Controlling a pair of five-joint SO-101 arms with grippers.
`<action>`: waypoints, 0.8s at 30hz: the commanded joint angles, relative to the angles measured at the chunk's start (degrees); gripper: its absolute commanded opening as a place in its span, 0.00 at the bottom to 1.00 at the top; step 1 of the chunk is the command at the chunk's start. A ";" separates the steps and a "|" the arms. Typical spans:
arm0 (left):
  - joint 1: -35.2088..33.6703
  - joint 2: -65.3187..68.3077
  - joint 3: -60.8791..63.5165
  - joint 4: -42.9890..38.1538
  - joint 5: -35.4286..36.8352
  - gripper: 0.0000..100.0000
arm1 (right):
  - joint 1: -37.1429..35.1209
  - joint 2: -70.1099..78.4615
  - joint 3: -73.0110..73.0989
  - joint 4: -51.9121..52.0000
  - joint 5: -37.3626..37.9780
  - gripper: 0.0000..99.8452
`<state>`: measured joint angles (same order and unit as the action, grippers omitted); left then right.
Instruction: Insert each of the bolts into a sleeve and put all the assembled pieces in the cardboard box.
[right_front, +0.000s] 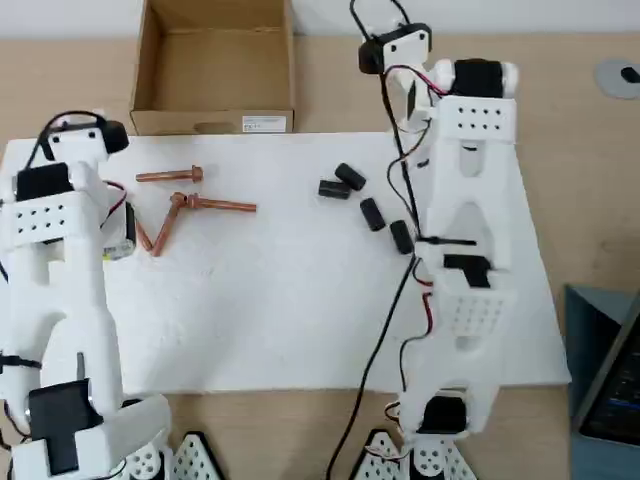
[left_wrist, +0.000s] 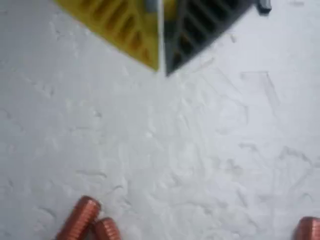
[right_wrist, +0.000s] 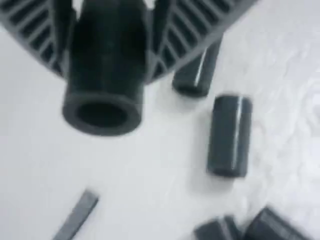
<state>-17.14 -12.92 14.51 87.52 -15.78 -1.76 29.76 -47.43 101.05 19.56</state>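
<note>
Over the right part of the white mat (right_front: 280, 330) on the counter, one dark sleeve (right_wrist: 102, 100) is gripped by the right hand (right_wrist: 107, 60), its open bore turned outward from between the fingers. Four more sleeves (right_front: 372, 214) are noted loose on the mat beside that arm. The bolts (right_front: 215, 204) are scattered on the other side, by the left arm: two lie roughly parallel to the front wall of the cardboard box (right_front: 212, 122), and two meet in a V. The left hand (left_wrist: 161, 60) is held closed on nothing, close over the mat, with threaded bolt ends (left_wrist: 80, 220) near it. That hand is judged much the nearer to the bolts. Held sleeve and bolts are well apart, so a bolt would need to be carried across, shank lined up with the bore.
</note>
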 joint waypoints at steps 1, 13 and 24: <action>-0.62 -0.57 -7.47 4.04 -0.26 0.01 | 1.71 -12.97 6.81 1.41 -0.44 0.01; -2.29 -0.22 -12.48 7.21 -8.44 0.01 | 3.12 -40.66 34.77 0.88 -0.09 0.01; -8.70 11.65 -12.48 -1.05 -16.53 0.01 | 4.00 -57.19 53.23 0.18 0.00 0.01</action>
<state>-24.70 -3.87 4.84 88.84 -31.16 1.49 -22.46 3.47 101.05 19.56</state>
